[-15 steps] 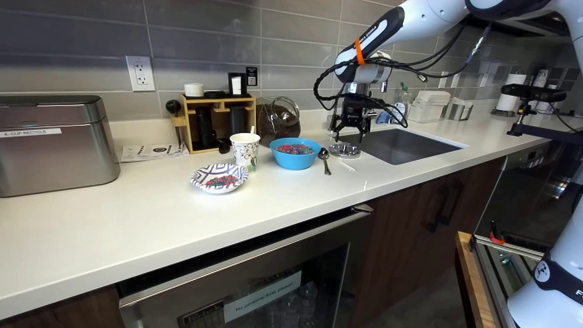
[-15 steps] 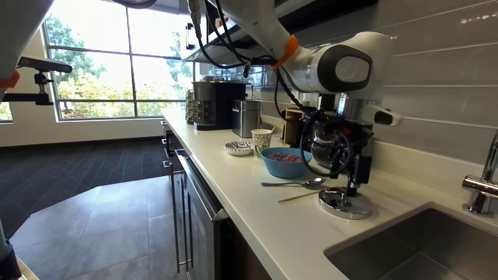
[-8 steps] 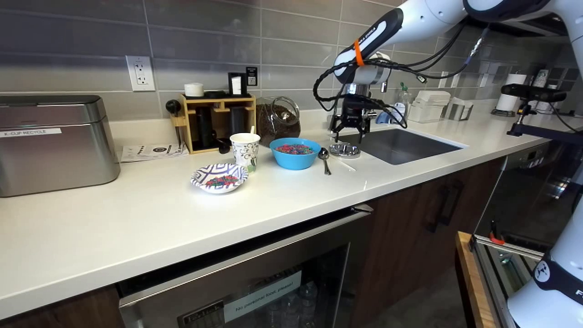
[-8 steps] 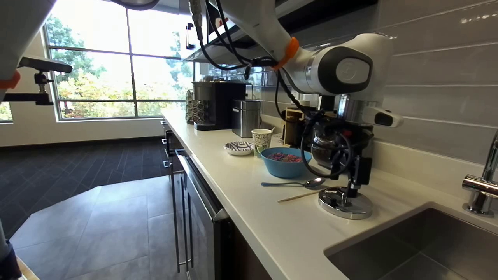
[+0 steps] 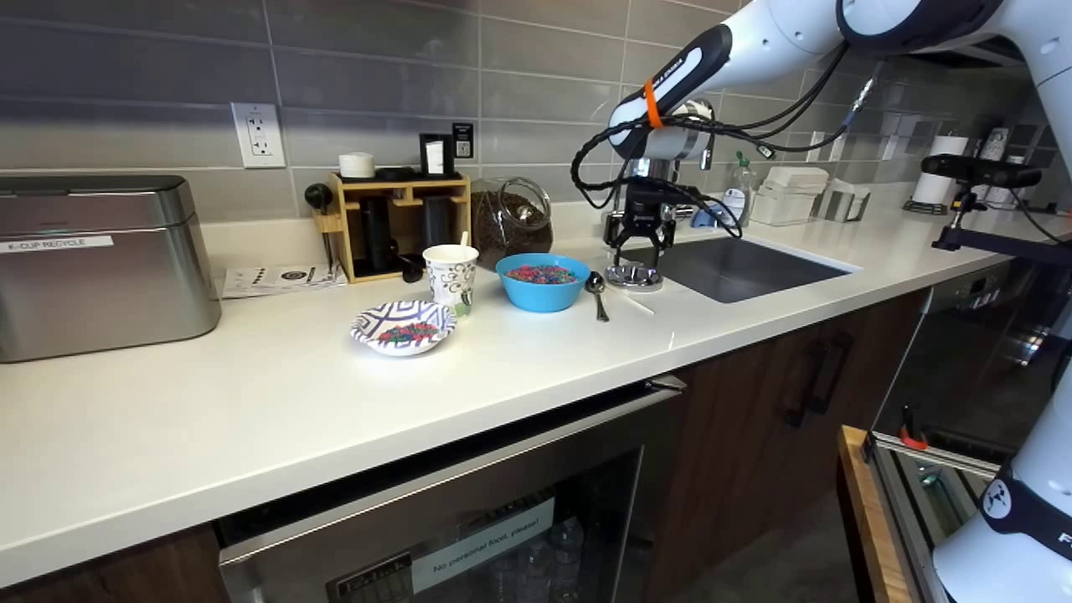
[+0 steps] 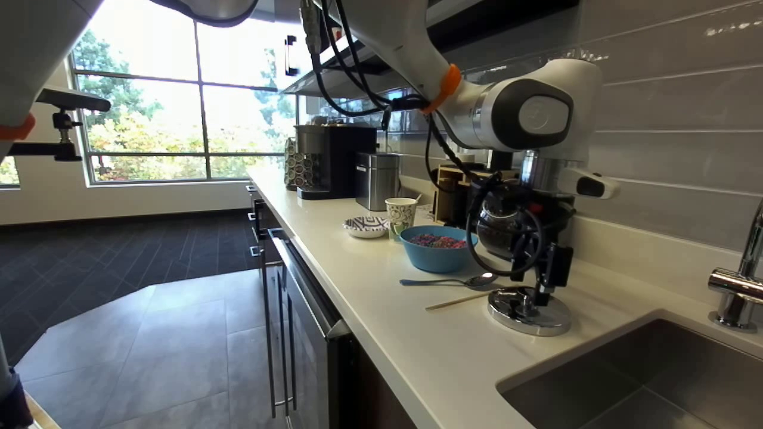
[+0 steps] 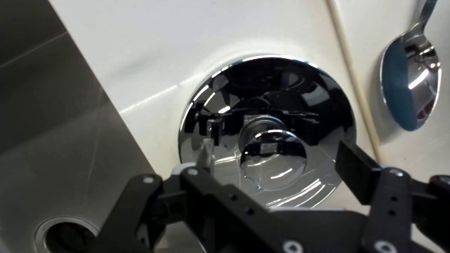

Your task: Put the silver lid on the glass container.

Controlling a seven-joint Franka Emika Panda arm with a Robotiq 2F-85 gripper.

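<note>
Black claw [image 7: 280, 160] stands over the silver lid [image 7: 267, 89], fingers [image 7: 358, 173] spread wider than the knob [image 7: 274, 163] between them.

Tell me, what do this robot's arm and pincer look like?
The arm is white and rounded, with dark joint covers and small printed lettering. An orange band wraps it, and black cables run loosely alongside. A silvery collar leads to the gripper, which is black, with two jointed fingers dotted with silvery screws.
</note>
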